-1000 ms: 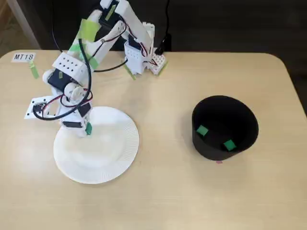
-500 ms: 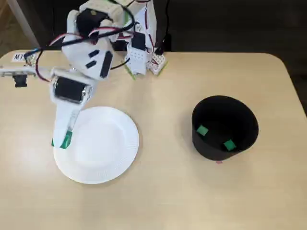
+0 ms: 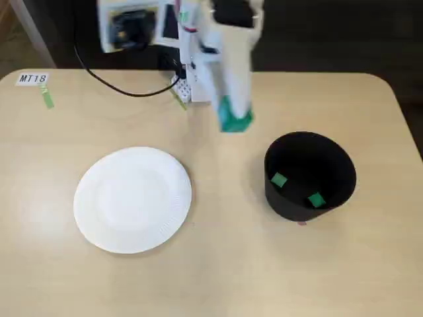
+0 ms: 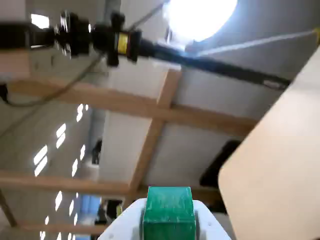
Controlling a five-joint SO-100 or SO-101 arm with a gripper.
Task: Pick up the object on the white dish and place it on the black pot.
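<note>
The white dish [image 3: 132,199] lies at the left of the table with nothing on it. The black pot [image 3: 309,177] stands at the right, with two green cubes [image 3: 278,179] [image 3: 316,199] inside. My gripper [image 3: 234,120] is raised above the table between dish and pot, closer to the pot's far left side. In the wrist view a green cube [image 4: 168,212] sits clamped between the white jaws of the gripper [image 4: 168,222]. That view tilts up at the ceiling and shows only a corner of the table [image 4: 280,170].
The arm's base [image 3: 192,82] stands at the table's far edge, with a black cable [image 3: 112,86] running left. A label reading MT18 [image 3: 33,78] and a green tape strip [image 3: 47,99] are at the far left corner.
</note>
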